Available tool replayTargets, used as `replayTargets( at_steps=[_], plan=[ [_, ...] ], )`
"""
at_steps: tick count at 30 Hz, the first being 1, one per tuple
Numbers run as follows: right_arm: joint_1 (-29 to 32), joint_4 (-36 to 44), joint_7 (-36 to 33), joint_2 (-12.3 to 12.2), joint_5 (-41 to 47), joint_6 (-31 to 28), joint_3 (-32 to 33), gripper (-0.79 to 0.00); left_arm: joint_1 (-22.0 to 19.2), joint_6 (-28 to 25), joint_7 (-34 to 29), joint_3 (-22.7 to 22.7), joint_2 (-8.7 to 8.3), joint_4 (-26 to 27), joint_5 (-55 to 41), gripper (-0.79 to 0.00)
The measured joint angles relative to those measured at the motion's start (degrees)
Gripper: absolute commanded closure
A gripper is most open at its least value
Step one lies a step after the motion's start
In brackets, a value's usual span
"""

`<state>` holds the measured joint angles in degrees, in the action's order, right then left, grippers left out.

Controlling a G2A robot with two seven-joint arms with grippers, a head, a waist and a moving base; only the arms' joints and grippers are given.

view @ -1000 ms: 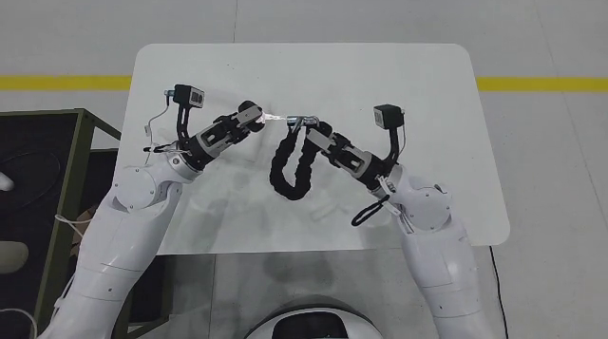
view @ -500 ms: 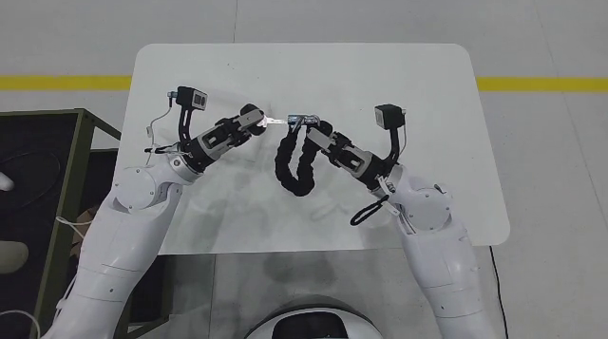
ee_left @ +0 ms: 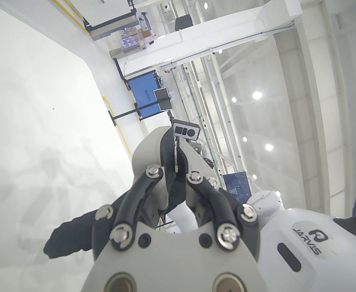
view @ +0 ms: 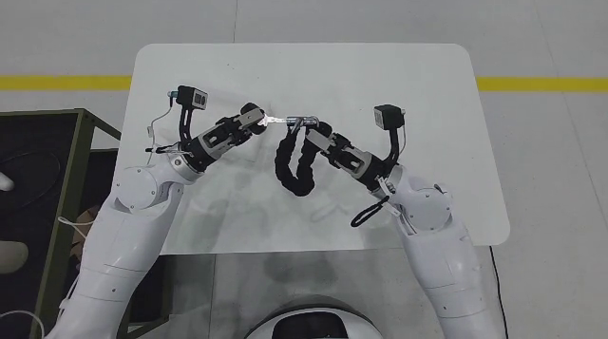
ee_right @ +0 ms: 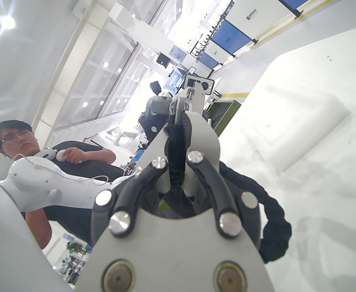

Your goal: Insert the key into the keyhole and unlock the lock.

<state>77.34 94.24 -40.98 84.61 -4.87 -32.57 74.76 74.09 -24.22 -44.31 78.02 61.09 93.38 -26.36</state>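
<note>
As left pincer [view: 257, 119] pinches key [view: 275, 120], top view shows lock [view: 281, 159] beside.

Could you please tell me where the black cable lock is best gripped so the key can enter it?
Grip the cable lock just behind its metal lock head, coming from the side opposite the key, as the right end effector does. The sleeved loop hangs limp and would not steady the keyhole.
</note>
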Motion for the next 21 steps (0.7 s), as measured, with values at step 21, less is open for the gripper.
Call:
replayTargets(
  at_steps=[21],
  plan=[
    [-0.9, -0.7, 1.7, -1.3, 0.3, 0.6, -1.6, 0.000, 0.1, 0.0, -0.5, 0.8, 1.04, -0.1, 1.2, 0.000]
  ],
)
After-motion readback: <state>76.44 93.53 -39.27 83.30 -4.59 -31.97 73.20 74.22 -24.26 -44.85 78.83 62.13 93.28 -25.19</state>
